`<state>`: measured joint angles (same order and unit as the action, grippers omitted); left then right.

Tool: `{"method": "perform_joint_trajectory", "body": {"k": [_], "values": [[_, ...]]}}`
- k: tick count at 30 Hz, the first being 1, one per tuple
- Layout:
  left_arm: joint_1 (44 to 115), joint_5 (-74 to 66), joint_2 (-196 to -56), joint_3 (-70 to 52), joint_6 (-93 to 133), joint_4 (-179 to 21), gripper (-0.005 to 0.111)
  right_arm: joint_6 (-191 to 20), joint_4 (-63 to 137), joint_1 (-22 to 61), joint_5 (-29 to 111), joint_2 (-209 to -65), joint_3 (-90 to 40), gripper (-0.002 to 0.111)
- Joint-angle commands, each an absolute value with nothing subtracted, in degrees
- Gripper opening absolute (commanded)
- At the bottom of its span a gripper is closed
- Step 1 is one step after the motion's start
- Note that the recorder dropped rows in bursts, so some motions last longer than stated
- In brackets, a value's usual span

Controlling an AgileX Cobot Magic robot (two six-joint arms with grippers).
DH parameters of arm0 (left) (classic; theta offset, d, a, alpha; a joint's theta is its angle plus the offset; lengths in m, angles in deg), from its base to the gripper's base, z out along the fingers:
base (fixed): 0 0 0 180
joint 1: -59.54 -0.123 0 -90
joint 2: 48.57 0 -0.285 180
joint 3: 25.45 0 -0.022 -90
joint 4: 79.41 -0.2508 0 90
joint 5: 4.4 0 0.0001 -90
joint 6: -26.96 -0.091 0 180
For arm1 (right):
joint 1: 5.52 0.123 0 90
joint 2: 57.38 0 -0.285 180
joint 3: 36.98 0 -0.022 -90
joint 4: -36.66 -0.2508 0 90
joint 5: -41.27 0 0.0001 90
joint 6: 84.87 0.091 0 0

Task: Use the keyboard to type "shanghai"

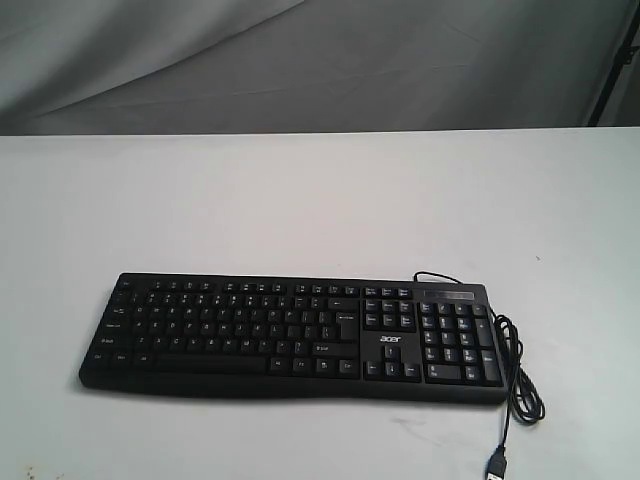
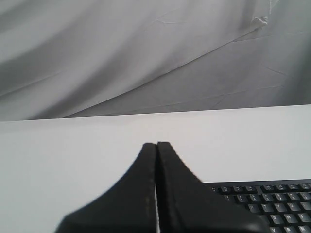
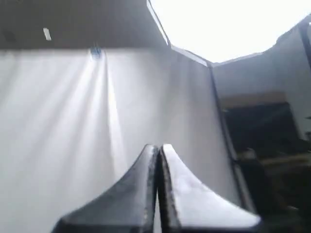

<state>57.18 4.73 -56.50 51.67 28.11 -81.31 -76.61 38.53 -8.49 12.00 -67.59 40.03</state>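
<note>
The black keyboard lies flat on the white table, near its front edge, with white key legends, a number pad and an "acer" logo. Its thin cable loops off the right end to a USB plug at the front. No arm shows in the exterior view. In the left wrist view my left gripper is shut and empty, above bare table, with a corner of the keyboard off to one side. My right gripper is also shut and empty, pointing up at a grey backdrop and a bright ceiling light.
A grey cloth backdrop hangs behind the table's far edge. The cable coil and USB plug lie on the table at the keyboard's right end. A dark frame post stands at the back right.
</note>
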Motion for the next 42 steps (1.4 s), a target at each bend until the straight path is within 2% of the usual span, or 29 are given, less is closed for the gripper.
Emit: {"method": "perform_joint_trajectory", "body": {"k": [1,6,8,10,11,15,18,21,25,27,29,34,36,39,42], "values": [[57.55,4.39,-56.36,51.77,28.26,-81.31,0.0,-51.67,45.23,-8.91,-2.12,-68.76,37.81,0.0],[57.55,4.39,-56.36,51.77,28.26,-81.31,0.0,-51.33,56.97,-8.91,-3.43,-78.54,25.99,0.0],[57.55,4.39,-56.36,51.77,28.26,-81.31,0.0,-51.19,57.77,-8.91,0.39,-85.35,19.28,0.0],[57.55,4.39,-56.36,51.77,28.26,-81.31,0.0,-51.19,60.74,-8.91,11.27,-94.11,9.75,0.0],[57.55,4.39,-56.36,51.77,28.26,-81.31,0.0,-51.19,65.31,-8.91,22.41,-103.69,-0.19,0.0],[57.55,4.39,-56.36,51.77,28.26,-81.31,0.0,-51.7,72.8,-8.51,45.86,-120.97,-18.77,0.0],[57.55,4.39,-56.36,51.77,28.26,-81.31,0.0,-61.74,71.56,-6.61,67.62,-132.63,-31.79,0.0],[57.55,4.39,-56.36,51.77,28.26,-81.31,0.0,-81.59,60.53,-4.99,83.87,-143.07,-42.59,0.0],[57.55,4.39,-56.36,51.77,28.26,-81.31,0.0,-119.7,21.56,-4.86,95.38,-153.47,-49.54,0.0],[57.55,4.39,-56.36,51.77,28.26,-81.31,0.0,-129.92,5.89,-3.71,96.34,-156.8,-49.55,0.0],[57.55,4.39,-56.36,51.77,28.26,-81.31,0.0,-133.76,-0.07,-0.23,95.7,-159.86,-49.55,0.0],[57.55,4.39,-56.36,51.77,28.26,-81.31,0.0,-135.83,5.16,24.99,83.49,-171.87,-50.93,0.0],[57.55,4.39,-56.36,51.77,28.26,-81.31,0.0,-135.4,5.88,31.95,85.73,-178.09,-56.16,0.0],[57.55,4.39,-56.36,51.77,28.26,-81.31,0.0,-131.37,7.73,40.27,86.72,-188.18,-66.06,0.0],[57.55,4.39,-56.36,51.77,28.26,-81.31,0.0,-131.37,11.74,45.7,86.24,-193.81,-69.64,0.0]]}}
